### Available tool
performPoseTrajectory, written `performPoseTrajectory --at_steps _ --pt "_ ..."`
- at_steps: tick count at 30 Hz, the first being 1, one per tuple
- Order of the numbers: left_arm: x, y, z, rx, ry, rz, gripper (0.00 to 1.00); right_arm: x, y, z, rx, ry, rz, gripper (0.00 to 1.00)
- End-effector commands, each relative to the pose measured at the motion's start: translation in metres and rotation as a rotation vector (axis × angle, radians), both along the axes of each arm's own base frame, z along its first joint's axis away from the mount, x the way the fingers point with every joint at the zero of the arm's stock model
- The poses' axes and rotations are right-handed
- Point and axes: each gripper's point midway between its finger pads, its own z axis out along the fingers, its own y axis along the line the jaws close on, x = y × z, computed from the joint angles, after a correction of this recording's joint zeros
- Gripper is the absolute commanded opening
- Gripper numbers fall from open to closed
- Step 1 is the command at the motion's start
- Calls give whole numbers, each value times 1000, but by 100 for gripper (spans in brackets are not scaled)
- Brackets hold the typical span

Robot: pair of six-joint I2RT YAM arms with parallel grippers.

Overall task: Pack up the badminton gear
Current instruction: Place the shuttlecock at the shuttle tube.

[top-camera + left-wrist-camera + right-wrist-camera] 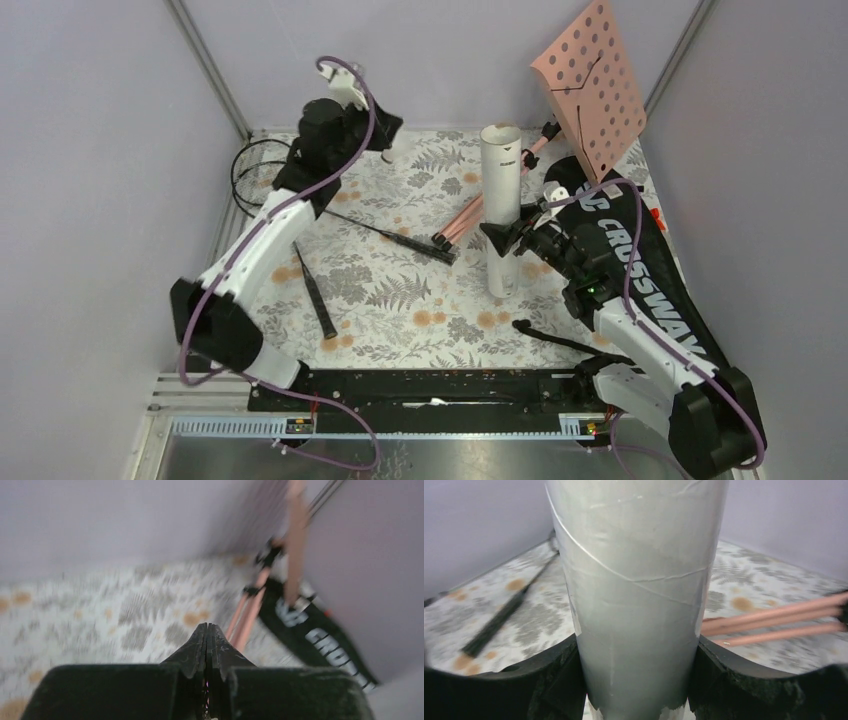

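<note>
The long white tube (pixel 500 205) is held upright above mid-table, and my right gripper (pixel 508 238) is shut on its lower part; in the right wrist view the tube (pixel 636 570) fills the space between both fingers (pixel 734 680). My left gripper (pixel 383 140) hangs over the back of the table, its jaws pressed together on a white shuttlecock. The shuttlecock shows just below it. One thin black racket (pixel 315 290) lies by the left arm, another (pixel 405 238) points at the tube. The black CROSSWAY bag (pixel 655 280) lies at the right under the right arm.
The pink perforated music stand (pixel 592 85) leans at the back right, with its pink tripod legs (pixel 462 215) lying behind the tube. The bag's strap (pixel 555 338) trails toward the near edge. Grey walls close in at the left, back and right.
</note>
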Motion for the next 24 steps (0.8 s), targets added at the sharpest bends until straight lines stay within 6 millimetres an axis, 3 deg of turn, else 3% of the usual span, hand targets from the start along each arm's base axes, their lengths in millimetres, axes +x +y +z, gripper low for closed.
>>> performPoseTrajectory --at_steps 1,6,10,13,16,20,24 --pt "-51 0 142 -214 -369 -17 0 -37 47 60 151 -139 342 48" --pt "-128 -1 244 -339 -612 -100 0 -55 87 48 163 -131 523 47" --pt "-182 1 293 -476 -747 -211 0 -74 120 42 134 -141 620 46" --pt "-208 -1 305 -544 -780 -282 0 -85 129 47 141 -167 657 46" --pt "-223 -3 303 -591 -804 -319 0 -95 132 53 136 -193 685 46" --pt "-224 -8 295 -643 -768 -329 0 -106 129 54 108 -234 705 46" --pt "-228 -19 282 -733 -662 -402 0 -103 126 52 73 -251 676 46"
